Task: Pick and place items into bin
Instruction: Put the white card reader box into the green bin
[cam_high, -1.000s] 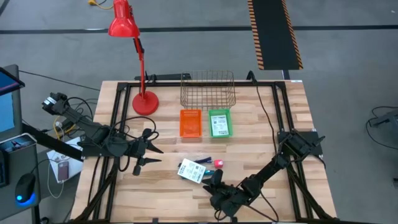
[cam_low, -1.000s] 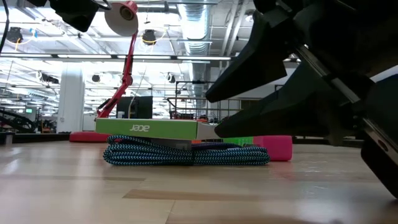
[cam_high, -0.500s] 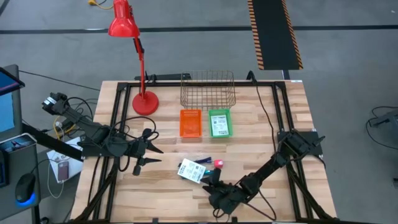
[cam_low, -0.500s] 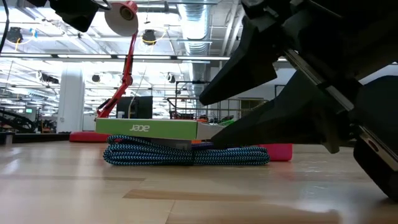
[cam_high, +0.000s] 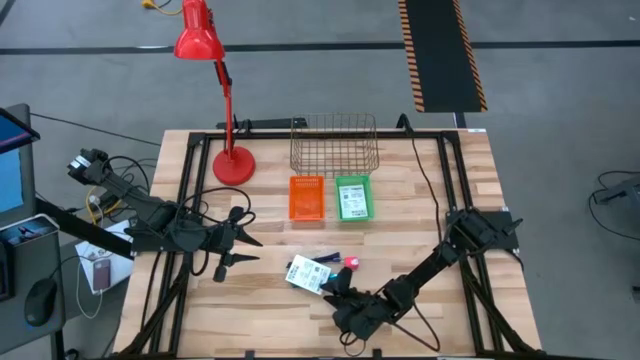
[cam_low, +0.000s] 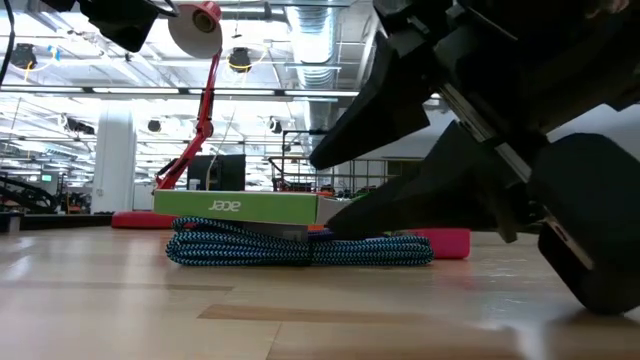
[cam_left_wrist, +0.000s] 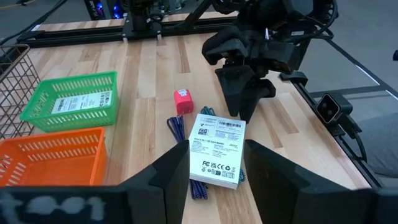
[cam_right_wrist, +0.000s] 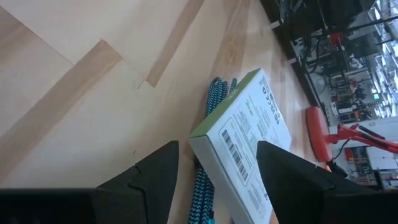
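In the high view's lower centre, the right gripper (cam_high: 335, 293) sits low over the table, its fingers spread apart and holding nothing, just beside the white boxed card (cam_high: 309, 274). That box lies on a coiled blue braided cable (cam_low: 300, 248), with a small red-pink piece (cam_high: 351, 262) near it. At centre left, the left gripper (cam_high: 252, 248) waits partly open. Farther up, an orange basket (cam_high: 306, 197), a green basket (cam_high: 353, 198) and a wire bin (cam_high: 334, 144) stand.

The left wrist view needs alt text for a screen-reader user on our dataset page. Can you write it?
The right gripper, fingers open, hangs just above a white boxed item lying on a blue braided cable, with a small pink block beside it. A green basket holding a white label and an orange basket sit apart on the wooden table.
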